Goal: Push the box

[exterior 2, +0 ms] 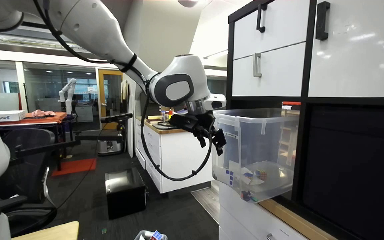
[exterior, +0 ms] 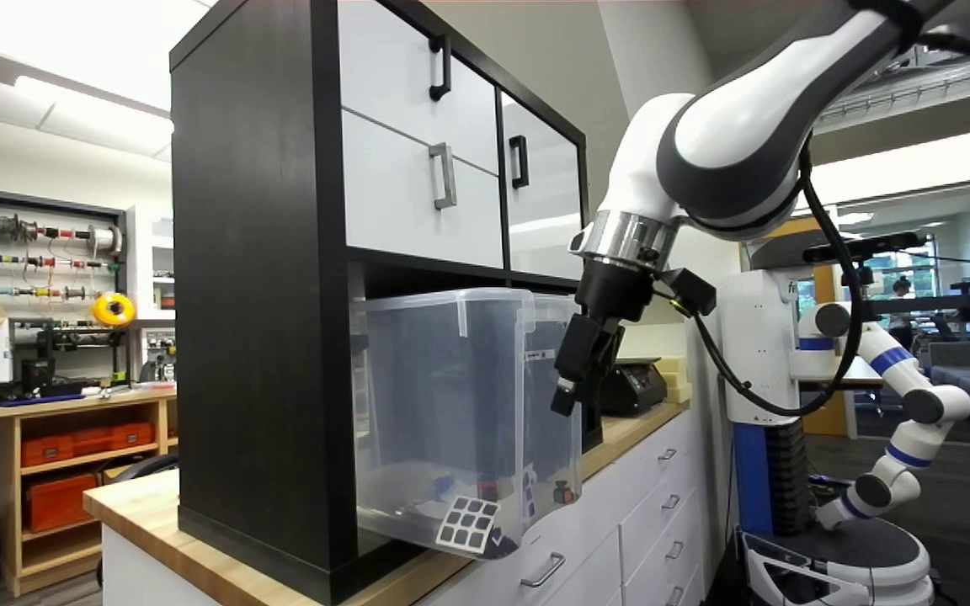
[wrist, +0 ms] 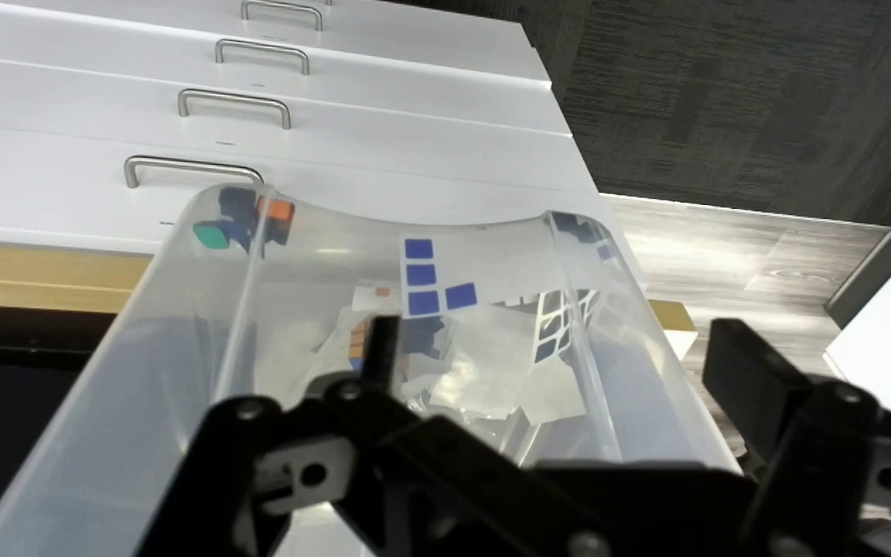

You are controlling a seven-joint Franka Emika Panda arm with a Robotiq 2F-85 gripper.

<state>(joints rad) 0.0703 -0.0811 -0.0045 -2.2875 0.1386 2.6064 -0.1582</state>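
Note:
The box, a translucent clear plastic bin (exterior: 443, 370), sits partly in a lower cubby of the black cabinet and juts out past the counter edge. It also shows in an exterior view (exterior 2: 255, 143) and in the wrist view (wrist: 492, 255). Papers and small coloured puzzle cubes show through its walls. My gripper (exterior: 576, 394) points downward in front of the box's outer face, also in an exterior view (exterior 2: 211, 147). In the wrist view the fingers (wrist: 554, 348) are wide apart with nothing held between them. I cannot tell whether the gripper touches the box. The box's back part is hidden inside the cubby.
The black cabinet (exterior: 249, 295) has white drawer fronts with handles above the box. White drawers (exterior: 603, 530) with metal handles stand below the wooden counter (exterior: 232, 581). A black device (exterior: 632, 385) stands on the counter beyond the cabinet. A black cable loops from the arm.

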